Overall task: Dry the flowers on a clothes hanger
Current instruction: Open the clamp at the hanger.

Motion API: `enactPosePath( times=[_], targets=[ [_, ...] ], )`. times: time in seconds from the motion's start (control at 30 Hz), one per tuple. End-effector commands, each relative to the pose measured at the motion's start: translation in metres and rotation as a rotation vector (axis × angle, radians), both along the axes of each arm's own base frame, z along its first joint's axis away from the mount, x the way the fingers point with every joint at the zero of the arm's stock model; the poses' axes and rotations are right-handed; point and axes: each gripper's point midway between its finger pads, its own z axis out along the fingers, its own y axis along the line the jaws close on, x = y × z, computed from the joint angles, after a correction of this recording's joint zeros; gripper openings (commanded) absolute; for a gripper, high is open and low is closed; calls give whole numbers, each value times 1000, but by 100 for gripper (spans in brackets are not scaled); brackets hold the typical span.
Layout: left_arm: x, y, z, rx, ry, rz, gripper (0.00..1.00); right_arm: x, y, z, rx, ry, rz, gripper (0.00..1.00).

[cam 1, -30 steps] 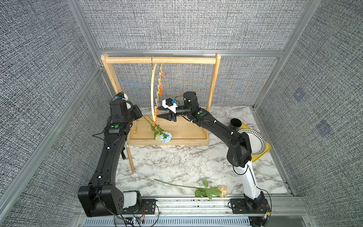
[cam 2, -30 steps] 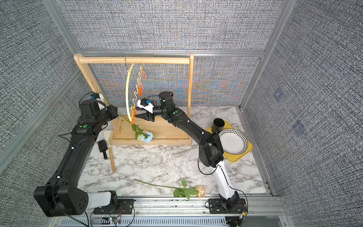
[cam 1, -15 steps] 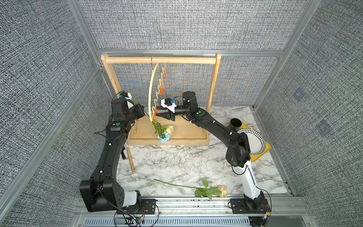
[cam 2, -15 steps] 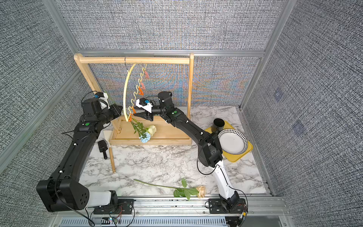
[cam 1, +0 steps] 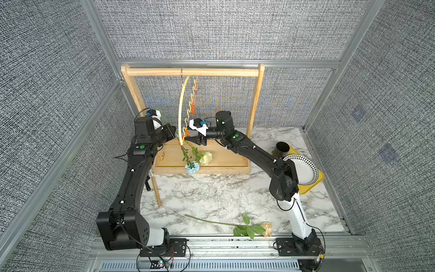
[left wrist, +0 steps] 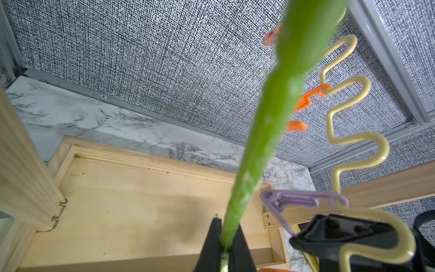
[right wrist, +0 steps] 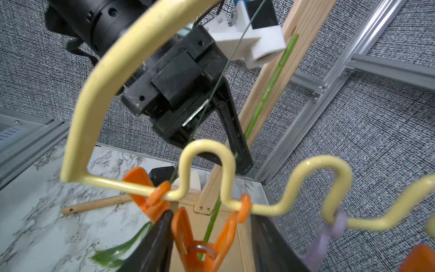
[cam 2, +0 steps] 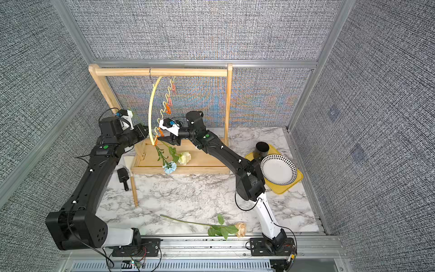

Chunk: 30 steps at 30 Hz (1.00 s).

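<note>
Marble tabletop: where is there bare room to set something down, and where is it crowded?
Free: the middle marble between the rack base, the dowel, the right arm and the beige rose in front. Crowded: under the hanger, where left gripper, right gripper, blue flower and cream rose meet; the yellow tray fills the right.

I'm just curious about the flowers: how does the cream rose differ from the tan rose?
The cream rose hangs bloom-down below the hanger; the tan rose lies flat on the table. The cream rose is paler than the tan rose. Both have long green stems.
</note>
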Motion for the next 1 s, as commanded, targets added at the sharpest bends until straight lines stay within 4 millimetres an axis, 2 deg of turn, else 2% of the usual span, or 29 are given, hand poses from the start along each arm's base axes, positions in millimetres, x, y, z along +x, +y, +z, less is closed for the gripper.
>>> enactPosePath(
  times=[0.0, 0.27, 0.47, 0.7, 0.97],
  targets=[
    [1, -4, 4, -24, -18, -16, 2, 1, 4, 5, 13, -43, -35, 54],
    [-1, -4, -1, -32, -6, -16, 2, 6, -1, 14, 40, -62, -94, 45],
    [0, -6, 1, -36, -11, -22, 2, 5, -2, 16, 41, -60, -98, 45],
    [0, -8, 0, -49, -12, -36, 2, 2, -3, 18, 43, -60, -87, 27],
    [2, -15, 3, -91, -51, -67, 2, 0, -5, 17, 49, -24, -59, 25]
  ],
)
